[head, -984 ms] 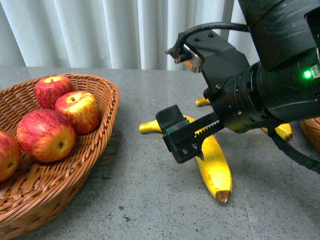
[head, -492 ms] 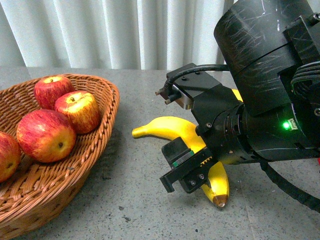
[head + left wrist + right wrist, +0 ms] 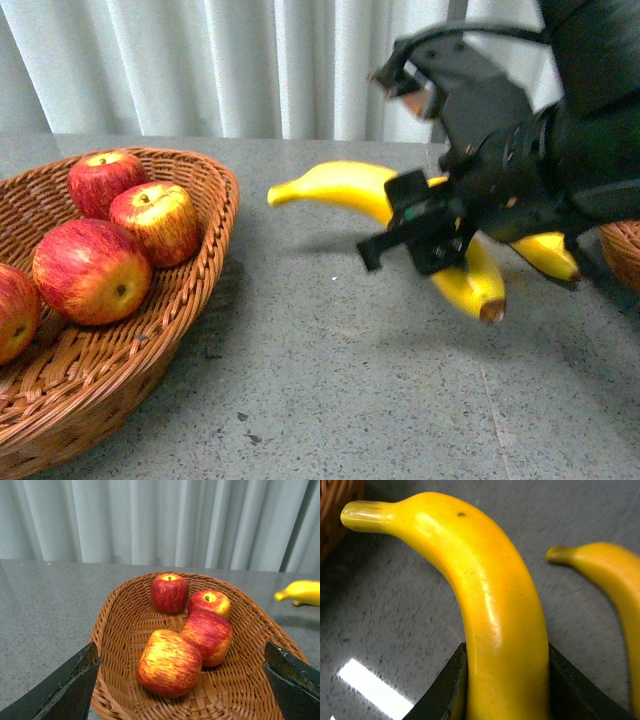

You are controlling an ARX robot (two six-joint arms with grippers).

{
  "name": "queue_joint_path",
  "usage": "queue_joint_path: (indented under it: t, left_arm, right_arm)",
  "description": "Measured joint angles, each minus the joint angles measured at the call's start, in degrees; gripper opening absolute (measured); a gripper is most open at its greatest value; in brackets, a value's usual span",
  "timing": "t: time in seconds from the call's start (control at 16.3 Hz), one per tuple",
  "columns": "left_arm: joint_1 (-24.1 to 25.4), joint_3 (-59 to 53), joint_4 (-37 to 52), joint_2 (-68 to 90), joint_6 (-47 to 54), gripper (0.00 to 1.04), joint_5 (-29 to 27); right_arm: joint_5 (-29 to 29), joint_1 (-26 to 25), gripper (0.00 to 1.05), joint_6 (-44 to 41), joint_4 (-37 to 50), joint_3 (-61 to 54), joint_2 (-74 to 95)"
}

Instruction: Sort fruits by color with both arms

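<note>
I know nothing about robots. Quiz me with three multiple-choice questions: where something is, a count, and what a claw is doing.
1. Where are the apples? A) bare table B) wicker basket C) a gripper
2. How many bananas show? A) one B) two C) four
3. The right gripper is: A) open, empty B) shut on an apple C) shut on a banana
Answers: B, all four lie in the basket; B, the right wrist view shows two; C, it clamps a banana.

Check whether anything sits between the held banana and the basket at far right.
The second banana lies on the table between the held banana, shut in the right gripper, and that basket. The held one looks lifted, so it likely clears it. Nothing else visible.
</note>
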Motion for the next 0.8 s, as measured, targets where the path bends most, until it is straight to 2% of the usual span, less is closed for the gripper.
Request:
queue_joint_path:
  t: [0.18, 0.37, 0.49, 0.68, 0.8]
  left_arm:
    - [0.0, 0.0, 0.0, 0.0, 0.0, 0.98, 0.0]
    - [0.0, 0.0, 0.0, 0.0, 0.0, 0.98, 0.0]
    - [0.0, 0.0, 0.0, 0.0, 0.0, 0.98, 0.0]
    - [0.0, 0.0, 0.0, 0.0, 0.0, 0.98, 0.0]
    - [0.0, 0.0, 0.0, 0.0, 0.0, 0.98, 0.0]
  right_arm:
    - [-3.0, -5.4, 0.36, 1.6, 1.2, 0.7, -6.2]
    - [-9.0, -16.1, 0.36, 1.6, 3.3, 0.4, -11.6]
    - [-9.9, -22.7, 0.35, -1.9, 6.7, -2.3, -14.6]
    - [-13.7, -34.6, 0.35, -13.4, 11.4, -12.8, -20.6]
    - [-16.6, -39.9, 0.35, -20.7, 13.0, -18.5, -22.9]
